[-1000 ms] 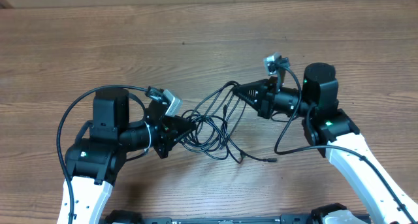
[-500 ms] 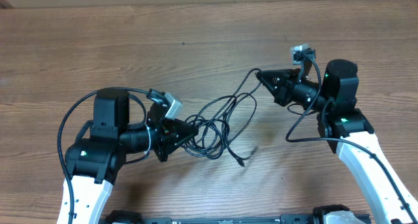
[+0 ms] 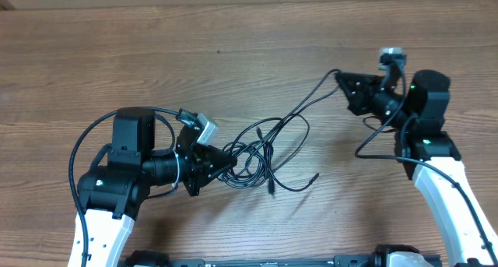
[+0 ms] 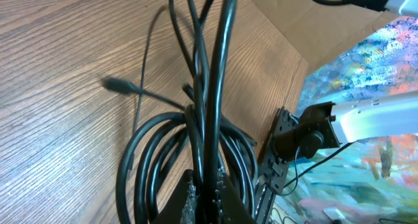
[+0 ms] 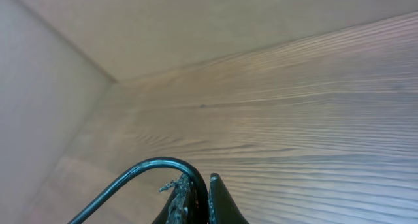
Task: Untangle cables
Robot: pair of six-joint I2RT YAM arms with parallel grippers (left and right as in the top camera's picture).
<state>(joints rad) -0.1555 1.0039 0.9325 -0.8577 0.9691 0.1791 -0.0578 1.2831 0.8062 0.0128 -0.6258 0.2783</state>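
Wood-grain table (image 3: 156,49); the cables (image 3: 261,154) hang in a loose looped bundle above its middle; the left gripper (image 3: 230,161) is clamped tight on the bundle's left edge; the right gripper (image 3: 341,77), well apart, is pinched on 1 cord (image 3: 310,102) stretching back to the loops.

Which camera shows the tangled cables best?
The overhead view: it shows the whole bundle of cables, held between the left claw and the right claw. The left wrist view shows only a few loops up close; the right wrist view shows just one cord at its claw.
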